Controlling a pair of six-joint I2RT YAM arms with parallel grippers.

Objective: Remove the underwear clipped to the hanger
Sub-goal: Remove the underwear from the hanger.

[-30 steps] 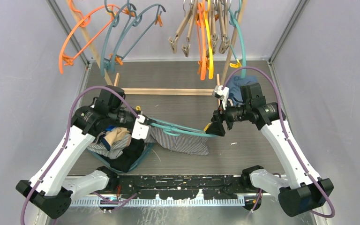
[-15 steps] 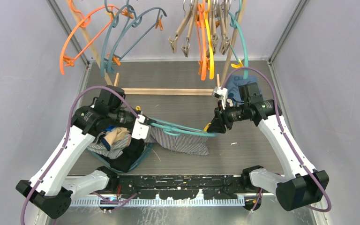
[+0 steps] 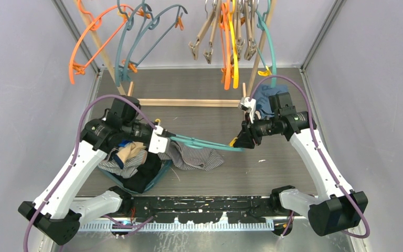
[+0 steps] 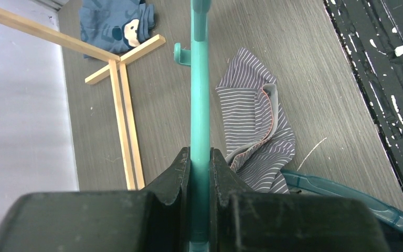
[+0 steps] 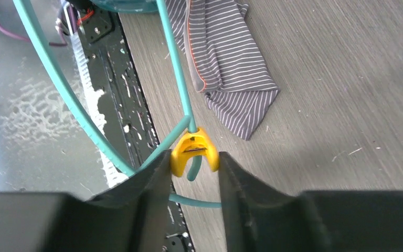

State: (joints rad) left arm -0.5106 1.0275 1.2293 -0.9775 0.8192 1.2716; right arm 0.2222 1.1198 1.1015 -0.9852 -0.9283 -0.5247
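A teal hanger [image 3: 202,143] is held level above the table between both grippers. My left gripper [image 3: 160,140] is shut on its bar [image 4: 200,105]. My right gripper [image 3: 240,142] is shut on the yellow clip [image 5: 194,151] at the hanger's right end, squeezing it. The navy pinstriped underwear [image 3: 197,157] lies bunched on the table under the hanger, its right end apart from the yellow clip. It also shows in the right wrist view [image 5: 225,63] and the left wrist view [image 4: 252,121]. Whether its left end is still clipped is hidden.
A pile of other garments [image 3: 128,160] sits in a teal bin at the left front. The blue cartoon-face garment [image 3: 265,100] lies behind my right arm. A wooden rack base [image 3: 189,102] and several hanging hangers [image 3: 231,37] stand at the back.
The pinstriped underwear's right end has come free of the yellow clip and slumped left into a smaller bunch. The right gripper has stayed on the clip.
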